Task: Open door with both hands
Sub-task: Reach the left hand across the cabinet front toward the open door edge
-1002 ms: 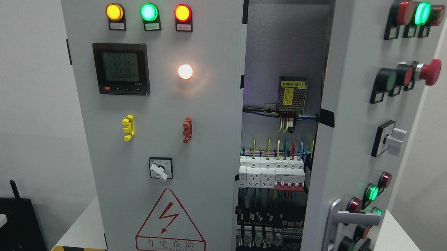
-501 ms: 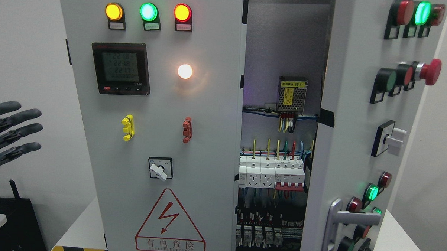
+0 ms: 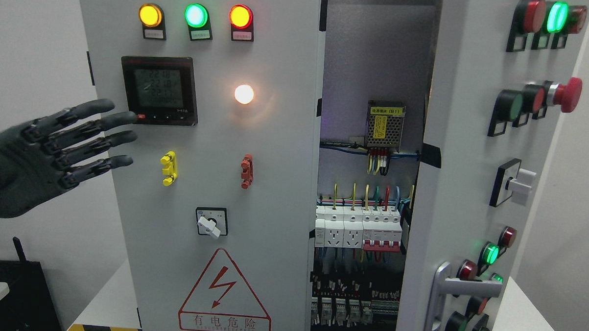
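A grey electrical cabinet fills the head view. Its left door (image 3: 274, 194) is closed and carries three lamps, a black meter (image 3: 159, 90), a glowing lamp, a rotary switch and a red warning triangle. The right door (image 3: 464, 156) is swung ajar, with buttons on its face and a silver handle (image 3: 459, 288) low down. Between the doors, breakers and wiring (image 3: 358, 226) show. My black left hand (image 3: 80, 141) hovers at the left door's outer edge, fingers spread, holding nothing; its fingertips (image 3: 121, 137) overlap the door just below the meter. The right hand is out of view.
The cabinet stands on a white table (image 3: 106, 296) with yellow-black tape at the front edge. A black box (image 3: 15, 293) with an antenna sits low at the left. White walls flank the cabinet on both sides.
My left hand has come in from the left edge, rising and moving right until its fingertips overlap the left door. The doors have not moved.
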`<state>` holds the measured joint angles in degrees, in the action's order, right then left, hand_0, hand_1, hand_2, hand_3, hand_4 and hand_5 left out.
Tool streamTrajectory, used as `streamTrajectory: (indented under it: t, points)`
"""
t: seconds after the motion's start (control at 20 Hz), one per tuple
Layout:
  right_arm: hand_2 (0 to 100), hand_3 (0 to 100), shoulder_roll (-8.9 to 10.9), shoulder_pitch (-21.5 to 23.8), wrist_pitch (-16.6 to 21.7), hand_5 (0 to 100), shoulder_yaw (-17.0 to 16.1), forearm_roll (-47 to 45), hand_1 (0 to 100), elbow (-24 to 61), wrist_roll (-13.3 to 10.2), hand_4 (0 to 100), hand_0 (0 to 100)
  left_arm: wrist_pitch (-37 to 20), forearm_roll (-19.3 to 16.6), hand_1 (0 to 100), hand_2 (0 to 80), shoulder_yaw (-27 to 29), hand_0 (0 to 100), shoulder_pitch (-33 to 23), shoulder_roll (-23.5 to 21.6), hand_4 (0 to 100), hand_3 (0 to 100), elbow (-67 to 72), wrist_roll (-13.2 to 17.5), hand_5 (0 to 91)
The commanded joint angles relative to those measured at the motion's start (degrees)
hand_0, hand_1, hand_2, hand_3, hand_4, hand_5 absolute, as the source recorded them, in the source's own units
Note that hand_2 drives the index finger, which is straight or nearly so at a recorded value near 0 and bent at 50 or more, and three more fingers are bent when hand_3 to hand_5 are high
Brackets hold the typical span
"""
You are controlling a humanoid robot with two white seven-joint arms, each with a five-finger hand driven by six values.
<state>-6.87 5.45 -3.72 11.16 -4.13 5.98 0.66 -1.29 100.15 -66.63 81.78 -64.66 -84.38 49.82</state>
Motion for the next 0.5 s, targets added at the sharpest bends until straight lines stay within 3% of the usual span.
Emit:
streamTrajectory:
  t: [0.0,0.35,0.45]
  points:
    - [0,0,-0.07,0.0,0.0,0,0.0,0.0,0,0.0,0.0,0,38,-0.2,1.8,0,0.0,-32.5,0,10.3,19.5,0,0,8.6,-1.9,0.0]
    - [0,0,0.02,0.0,0.0,0,0.0,0.0,0,0.0,0.0,0,38,0.0,1.7,0,0.0,-26.9,0,10.9,24.8,0,0,8.4,-7.5,0.0]
    - [0,0,-0.07,0.0,0.0,0,0.0,0.0,0,0.0,0.0,0,38,0.2,1.6,0,0.0,-25.4,0,11.3,26.2,0,0,8.2,-7.6,0.0]
